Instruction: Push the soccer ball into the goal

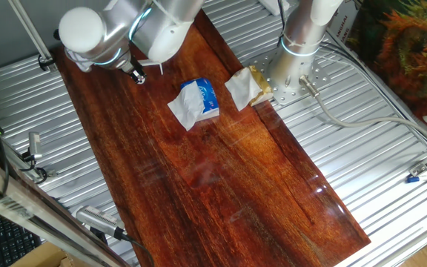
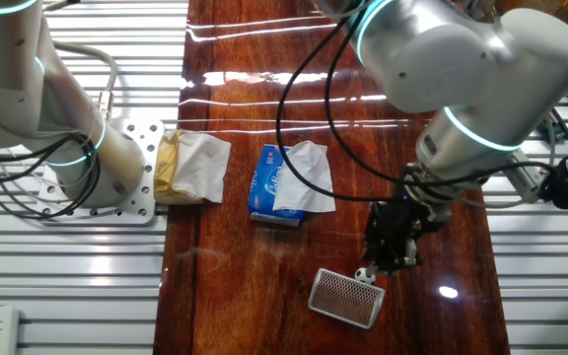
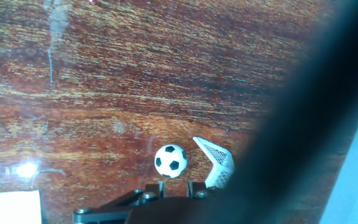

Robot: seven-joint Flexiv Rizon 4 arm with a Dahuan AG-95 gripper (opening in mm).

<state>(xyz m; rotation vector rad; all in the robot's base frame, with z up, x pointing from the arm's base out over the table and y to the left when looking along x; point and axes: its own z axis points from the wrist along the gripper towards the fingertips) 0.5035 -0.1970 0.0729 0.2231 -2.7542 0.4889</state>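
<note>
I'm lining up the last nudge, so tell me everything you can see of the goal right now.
The goal is a small white-grey frame with mesh netting, plastic by its look. It lies on the wooden table near one edge, angled rather than square to the boards. The soccer ball sits right at its mouth; contact cannot be told. In the hand view only one netted corner shows, the rest hidden by a dark blur.

**Ball at the mouth of the goal**

You see the gripper [image 2: 390, 258] low over the wooden worktop [image 2: 235, 306], its dark jaws pointing down; you cannot tell whether they are parted. The ball [image 2: 364, 275] sits just below them, touching or just beside the upper edge of the goal [image 2: 345, 298], which lies tilted with its mesh facing up. Well to the left, the blue packet [image 2: 266, 187] lies under white tissue [image 2: 304, 177], and the crumpled paper [image 2: 192, 168] rests at the worktop's left edge.
</note>
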